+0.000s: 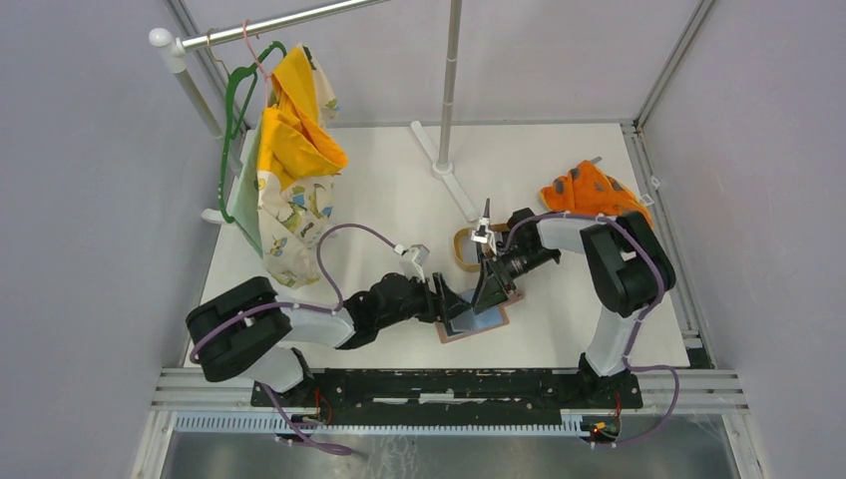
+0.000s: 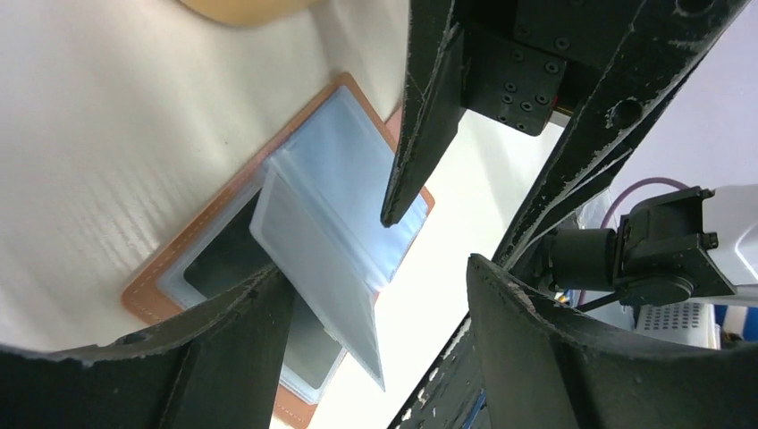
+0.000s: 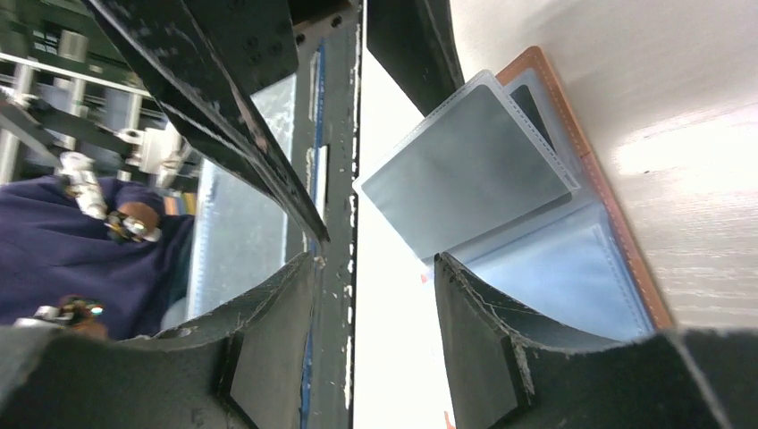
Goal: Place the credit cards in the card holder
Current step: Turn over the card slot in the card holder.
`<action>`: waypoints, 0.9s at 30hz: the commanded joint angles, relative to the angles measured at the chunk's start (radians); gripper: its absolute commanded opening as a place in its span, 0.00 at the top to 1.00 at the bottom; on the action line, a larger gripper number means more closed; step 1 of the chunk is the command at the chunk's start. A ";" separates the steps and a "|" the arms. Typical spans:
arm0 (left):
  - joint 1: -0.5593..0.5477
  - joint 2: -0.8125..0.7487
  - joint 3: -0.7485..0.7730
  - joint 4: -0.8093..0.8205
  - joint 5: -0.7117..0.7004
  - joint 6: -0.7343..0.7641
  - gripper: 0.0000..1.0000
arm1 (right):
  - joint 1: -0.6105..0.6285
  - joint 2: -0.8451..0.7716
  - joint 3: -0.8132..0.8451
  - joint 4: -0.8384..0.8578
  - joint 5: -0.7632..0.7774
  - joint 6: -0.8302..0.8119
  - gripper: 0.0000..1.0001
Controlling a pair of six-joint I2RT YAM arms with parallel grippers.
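Observation:
The card holder [image 1: 479, 323] lies open near the table's front edge, reddish-brown rim [image 2: 147, 299] outside, blue-grey pockets [image 3: 572, 268] inside. One clear sleeve [image 2: 313, 268] stands up from its middle. A dark grey credit card [image 2: 219, 259] shows through the pocket under that sleeve; no other cards are in view. My left gripper [image 2: 375, 268] is open over the holder from the left, the raised sleeve against its left finger [image 2: 223, 349]. My right gripper [image 3: 374, 259] is open just above the holder's right half, nothing between its fingers [image 3: 501, 331]. Both grippers [image 1: 469, 294] meet over the holder.
A rounded tan loop [image 1: 461, 261] sits just behind the holder. An orange patterned cloth [image 1: 589, 190] lies at the back right. Clothes hang on a rack [image 1: 289, 150] at the back left, and a pole stand [image 1: 446, 150] rises mid-back. A black rail [image 1: 439, 384] runs along the front.

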 commanded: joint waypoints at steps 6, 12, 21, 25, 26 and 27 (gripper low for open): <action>-0.002 -0.326 0.021 -0.386 -0.247 0.215 0.24 | -0.008 -0.397 -0.025 0.230 0.414 0.056 0.42; -0.004 -0.512 0.065 -0.485 -0.377 0.349 0.17 | -0.010 -0.724 -0.152 0.540 0.753 -0.053 0.18; 0.008 -0.424 0.140 -0.482 -0.400 0.348 0.00 | -0.050 -0.575 -0.101 0.697 0.639 0.359 0.02; 0.016 -0.345 0.130 -0.397 -0.381 0.315 0.00 | -0.111 -0.536 -0.201 0.859 0.661 0.599 0.02; 0.022 -0.323 0.130 -0.375 -0.370 0.306 0.00 | -0.119 -0.530 -0.221 0.890 0.686 0.650 0.02; 0.033 -0.295 0.134 -0.353 -0.350 0.297 0.01 | -0.124 -0.522 -0.233 0.906 0.703 0.700 0.02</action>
